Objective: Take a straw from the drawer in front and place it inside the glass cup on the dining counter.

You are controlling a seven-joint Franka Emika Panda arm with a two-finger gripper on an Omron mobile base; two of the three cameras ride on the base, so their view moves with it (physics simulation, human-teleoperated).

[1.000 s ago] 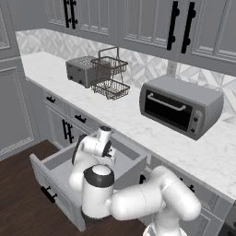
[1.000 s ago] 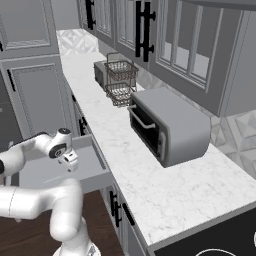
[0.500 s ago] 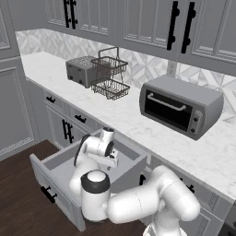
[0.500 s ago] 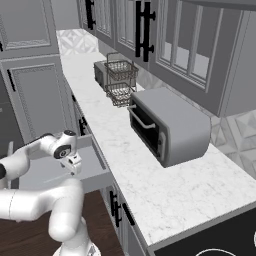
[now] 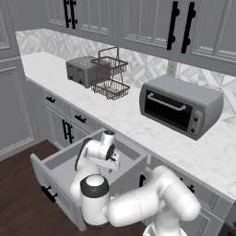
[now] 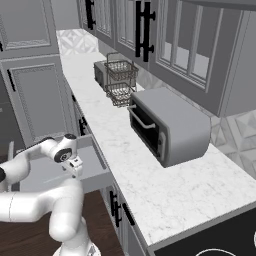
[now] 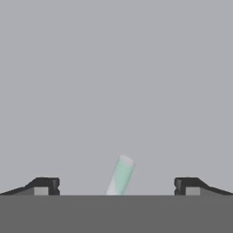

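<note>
Straw (image 7: 120, 176) on grey drawer (image 5: 63, 162) floor, long axis tilted up-right in hand view, jaws wide apart, empty

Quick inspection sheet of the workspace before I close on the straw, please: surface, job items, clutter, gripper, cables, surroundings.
Surface: marble worktop over grey cabinets; plain grey drawer floor in the hand view.
Job's things: drawer pulled open; straw, pale green, lies on its floor between the fingers, tilted. Cup and dining counter: nothing seen.
Clutter: toaster oven, wire basket rack, toaster on the worktop.
Gripper: gripper open wide, down in the drawer, straddling the straw, not closed on it.
Cables: nothing seen.
Surroundings: upper cabinets with black handles, dark wood floor.
</note>
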